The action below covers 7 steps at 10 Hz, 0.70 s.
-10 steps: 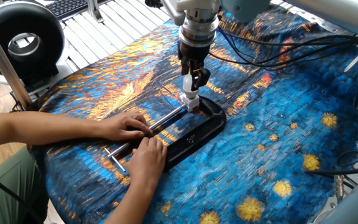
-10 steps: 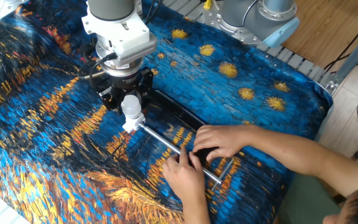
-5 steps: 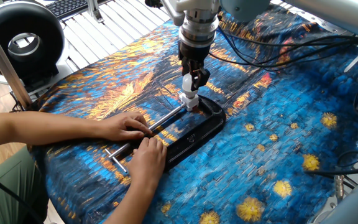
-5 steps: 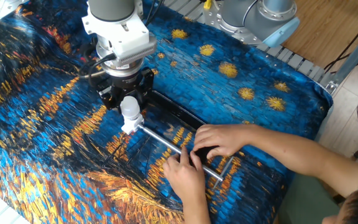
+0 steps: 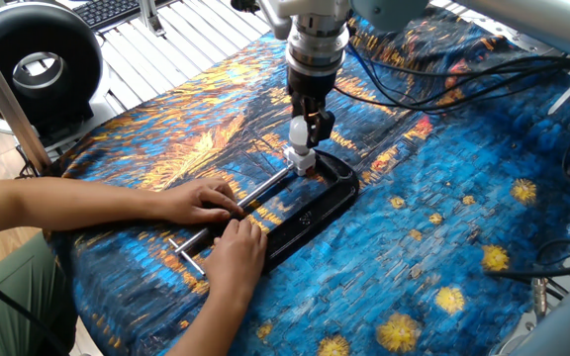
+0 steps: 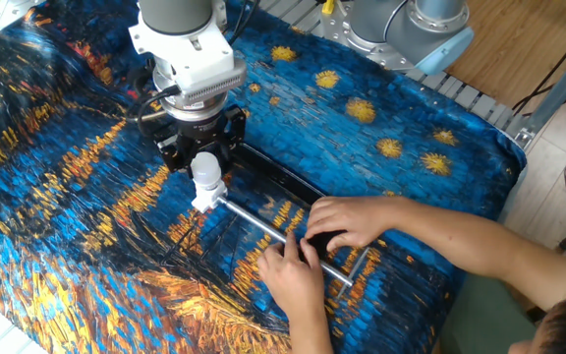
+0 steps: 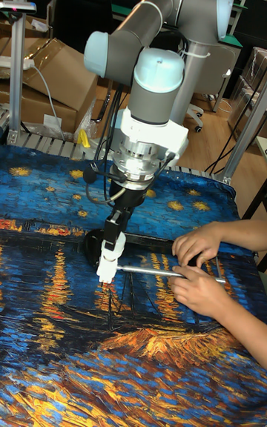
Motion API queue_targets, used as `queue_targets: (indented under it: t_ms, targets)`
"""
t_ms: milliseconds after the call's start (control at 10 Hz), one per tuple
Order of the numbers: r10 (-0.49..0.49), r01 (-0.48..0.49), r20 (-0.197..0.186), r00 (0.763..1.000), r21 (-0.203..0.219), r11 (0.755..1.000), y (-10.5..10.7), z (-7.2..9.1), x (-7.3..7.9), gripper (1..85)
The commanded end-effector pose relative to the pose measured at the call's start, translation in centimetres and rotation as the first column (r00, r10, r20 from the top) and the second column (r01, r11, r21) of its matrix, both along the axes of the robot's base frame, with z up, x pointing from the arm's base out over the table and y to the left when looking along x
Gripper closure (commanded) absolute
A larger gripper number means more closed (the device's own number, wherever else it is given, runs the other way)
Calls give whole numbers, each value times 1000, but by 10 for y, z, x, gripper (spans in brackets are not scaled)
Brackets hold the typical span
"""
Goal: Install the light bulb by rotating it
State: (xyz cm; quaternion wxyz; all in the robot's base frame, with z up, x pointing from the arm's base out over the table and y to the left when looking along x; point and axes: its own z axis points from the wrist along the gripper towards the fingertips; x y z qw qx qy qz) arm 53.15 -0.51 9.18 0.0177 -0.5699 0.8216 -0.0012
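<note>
At the far left of one fixed view a black ring-shaped device (image 5: 36, 59) is seen off the table. Two human hands are counted, pressed side by side on the clamp: one hand (image 5: 202, 203) on its single steel screw rod (image 5: 265, 188), the other hand (image 5: 236, 247) on the black C-clamp (image 5: 310, 213). The clamp is laid flat on the starry-night cloth (image 5: 443, 247) (blue, with orange swirls). To the right of the hands, one light bulb (image 5: 300, 133) is held upright over the clamp's far end, above the white socket base (image 6: 204, 195). The one gripper (image 5: 308, 131) is opened fairly wide around the bulb. Black cables (image 5: 443, 74) are trailed behind the arm.
</note>
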Motion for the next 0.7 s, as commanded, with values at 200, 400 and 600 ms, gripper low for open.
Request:
queue_targets:
  t_ms: [200, 400, 600]
  targets:
    - [-38, 38, -22, 999, 20, 999, 4, 1, -5, 217]
    - [-32, 32, -12, 999, 19, 999, 4, 1, -3, 233]
    - [-34, 34, -3, 999, 18, 999, 4, 1, 0, 290]
